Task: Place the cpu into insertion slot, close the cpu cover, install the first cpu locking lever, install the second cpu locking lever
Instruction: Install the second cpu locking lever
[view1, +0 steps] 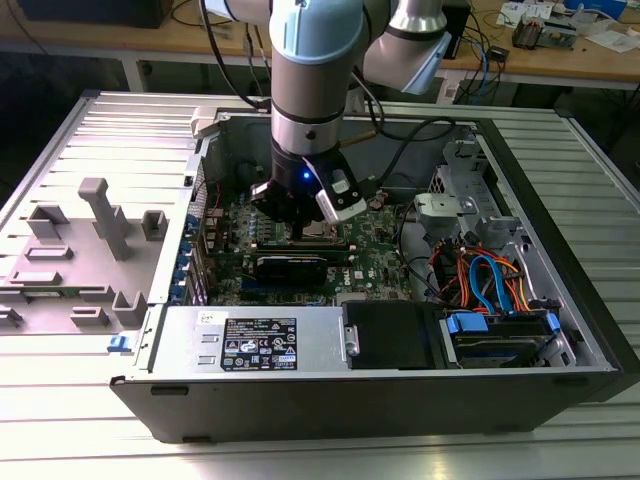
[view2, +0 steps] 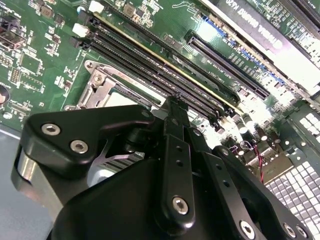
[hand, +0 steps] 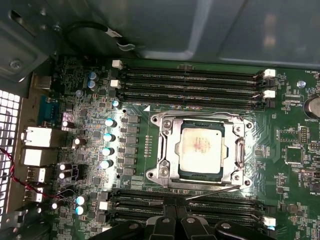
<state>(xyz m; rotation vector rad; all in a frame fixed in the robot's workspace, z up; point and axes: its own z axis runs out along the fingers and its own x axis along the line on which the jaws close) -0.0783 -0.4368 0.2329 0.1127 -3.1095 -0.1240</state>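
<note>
Gripper low over the socket, fingers drawn together on nothing.

The cpu (hand: 201, 148) sits in the insertion slot (hand: 178, 175), the cpu cover (hand: 167, 150) shut flat around it, between the memory slots (hand: 190, 85); gripper (hand: 175, 212) just beside the cover's edge. "Quadro K620" legible on the card, upside down.

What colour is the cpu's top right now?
Dull silver-grey with a faint reddish smudge, on the cpu; clearest in the first wrist view.

The arm's claw (view1: 303, 222) hangs low over the green motherboard (view1: 372, 255) inside the open computer case (view1: 560, 290).
</note>
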